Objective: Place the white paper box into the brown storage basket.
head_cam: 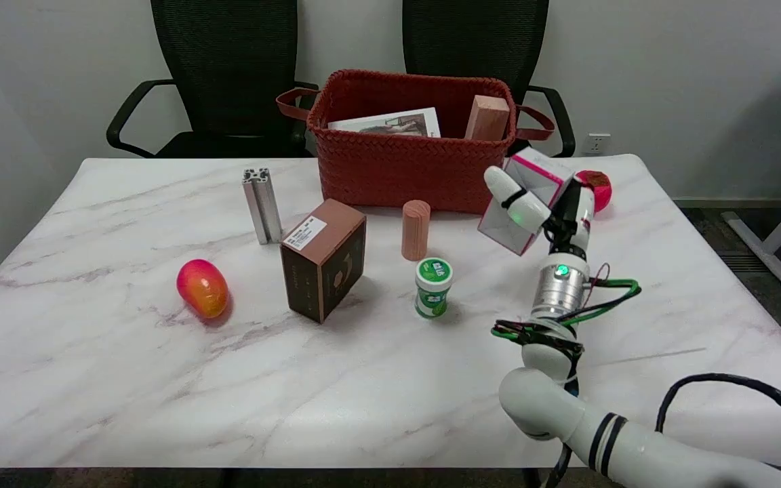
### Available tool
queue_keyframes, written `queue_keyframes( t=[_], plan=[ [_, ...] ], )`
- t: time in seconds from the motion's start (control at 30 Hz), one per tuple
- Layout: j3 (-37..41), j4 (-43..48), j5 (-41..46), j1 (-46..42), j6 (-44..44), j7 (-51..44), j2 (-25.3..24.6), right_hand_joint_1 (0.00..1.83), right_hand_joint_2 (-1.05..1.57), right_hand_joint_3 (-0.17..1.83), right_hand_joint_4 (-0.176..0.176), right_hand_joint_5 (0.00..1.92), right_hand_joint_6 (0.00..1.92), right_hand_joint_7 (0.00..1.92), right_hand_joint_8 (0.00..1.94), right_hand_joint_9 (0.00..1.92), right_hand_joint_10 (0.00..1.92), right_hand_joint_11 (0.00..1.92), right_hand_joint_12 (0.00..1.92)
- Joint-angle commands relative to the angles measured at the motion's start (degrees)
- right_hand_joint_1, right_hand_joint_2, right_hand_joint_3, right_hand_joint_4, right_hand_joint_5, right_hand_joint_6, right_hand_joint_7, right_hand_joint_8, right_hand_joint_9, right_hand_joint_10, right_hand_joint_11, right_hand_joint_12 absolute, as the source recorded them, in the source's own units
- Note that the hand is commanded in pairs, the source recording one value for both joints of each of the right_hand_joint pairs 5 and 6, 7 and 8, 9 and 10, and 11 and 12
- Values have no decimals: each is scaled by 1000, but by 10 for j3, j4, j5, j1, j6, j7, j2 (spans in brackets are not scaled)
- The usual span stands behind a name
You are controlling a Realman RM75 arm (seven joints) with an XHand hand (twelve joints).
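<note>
Box (525,200) tilted in my hand's (545,209) grasp, right of centre, beside basket (390,166). I should lift above the rim, level it, then release inside.

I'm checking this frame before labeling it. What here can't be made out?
All in the head view:
- Red thing behind the right hand: partly hidden by the hand.
- Brown storage basket floor: hidden by its front wall; only the tops of a booklet and a wooden block show.
- Label on the brown carton: too small to read.
</note>
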Motion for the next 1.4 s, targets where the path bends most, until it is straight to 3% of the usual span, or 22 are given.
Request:
queue_keyframes(
  t=[0.03, 0.37, 0.77, 1.13, 1.4],
  plan=[
    [14, 55, -68, 87, -75, -69, 28, 1162, 790, 408, 0, 1461, 1461, 1559, 1559, 1421, 1421, 1306, 1306],
    [35, 13, -102, 170, -158, -119, 27, 1144, 741, 487, 0, 1452, 1452, 1561, 1561, 1408, 1408, 1277, 1277],
    [27, -172, -155, 307, -233, -119, -13, 1178, 577, 584, 0, 1323, 1323, 1504, 1504, 1335, 1335, 1195, 1195],
    [24, -381, -274, 437, -317, -114, -72, 1137, 553, 619, 0, 1320, 1320, 1455, 1455, 1258, 1258, 1040, 1040],
    [21, -488, -331, 507, -370, -125, -107, 1105, 534, 549, 0, 1286, 1286, 1419, 1419, 1204, 1204, 930, 930]
  ],
)
